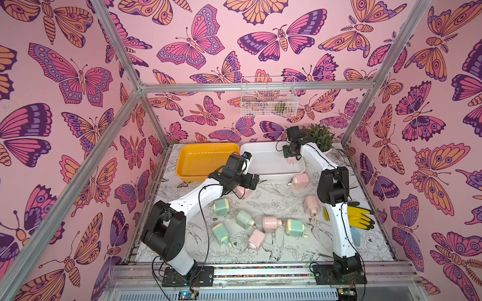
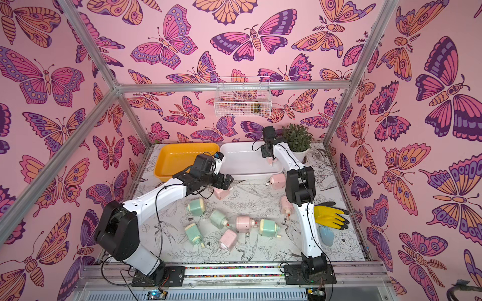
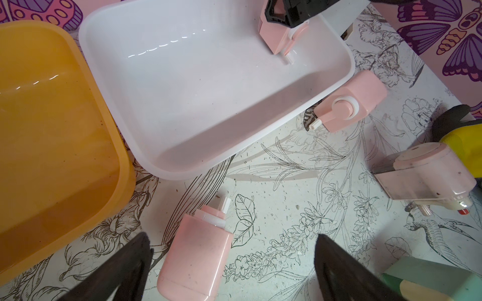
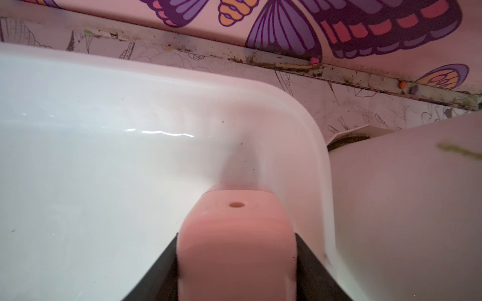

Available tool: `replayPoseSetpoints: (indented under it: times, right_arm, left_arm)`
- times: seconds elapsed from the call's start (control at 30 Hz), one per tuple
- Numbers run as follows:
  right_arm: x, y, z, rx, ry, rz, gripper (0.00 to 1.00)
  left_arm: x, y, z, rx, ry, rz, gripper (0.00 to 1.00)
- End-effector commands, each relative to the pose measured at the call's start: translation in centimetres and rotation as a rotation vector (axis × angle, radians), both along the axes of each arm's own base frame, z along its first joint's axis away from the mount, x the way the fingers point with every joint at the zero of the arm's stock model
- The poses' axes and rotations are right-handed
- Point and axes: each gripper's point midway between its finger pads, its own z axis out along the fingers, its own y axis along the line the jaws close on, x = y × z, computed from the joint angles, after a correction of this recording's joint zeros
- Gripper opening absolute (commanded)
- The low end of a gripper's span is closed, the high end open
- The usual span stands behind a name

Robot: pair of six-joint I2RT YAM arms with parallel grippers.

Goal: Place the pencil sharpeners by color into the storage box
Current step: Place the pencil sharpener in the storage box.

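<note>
The right tool (image 4: 236,260) clamps a pastel pink plastic sharpener (image 4: 234,242) over the white plastic tray (image 4: 104,182); the left tool (image 3: 232,263) gapes wide, holding nothing.

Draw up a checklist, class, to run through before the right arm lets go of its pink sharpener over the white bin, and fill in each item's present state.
1. Right claw shut on the pink sharpener: ok.
2. Sharpener inside the white bin's rim, not over the table: ok, close to one corner.
3. Sharpener resting on the bin floor: cannot tell.
4. White bin free of green sharpeners: ok, nothing else in it.
5. Left claw open and out of the bin: ok, it straddles another pink sharpener on the table.
6. Orange bin ready for green ones: ok, nothing in it.
</note>
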Motion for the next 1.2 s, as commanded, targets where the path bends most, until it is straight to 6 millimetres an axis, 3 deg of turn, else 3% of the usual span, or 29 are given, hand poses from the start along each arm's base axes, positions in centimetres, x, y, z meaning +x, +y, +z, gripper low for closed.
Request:
replayPoseSetpoints:
  times: [0.0, 0.17, 0.63, 0.83, 0.97, 1.17]
  right_arm:
    - [1.0, 0.6, 0.6, 0.035, -0.037, -0.002, 0.16]
    - [0.8, 0.3, -0.4, 0.031, -0.018, -0.028, 0.34]
    - [0.5, 2.0, -2.3, 0.116, 0.043, 0.002, 0.47]
    - [-0.4, 1.3, -1.6, 0.107, 0.073, -0.043, 0.59]
    - [-0.9, 0.8, -1.3, 0.100, 0.086, -0.071, 0.79]
    - [-0.5, 0.8, -0.9, 0.097, 0.066, -0.077, 0.85]
  left_arm:
    - [-0.1, -0.6, -0.3, -0.015, 0.016, -0.007, 1.00]
    - [-0.2, -0.7, -0.3, -0.022, 0.023, -0.007, 1.00]
    - [-0.1, -0.8, -0.9, -0.020, 0.038, -0.006, 1.00]
    - [0.1, -0.9, -0.7, -0.023, 0.033, -0.012, 1.00]
    - [0.1, -0.9, -0.6, -0.021, 0.029, -0.011, 1.00]
    - [-0.1, -0.7, -0.9, -0.012, 0.034, -0.010, 1.00]
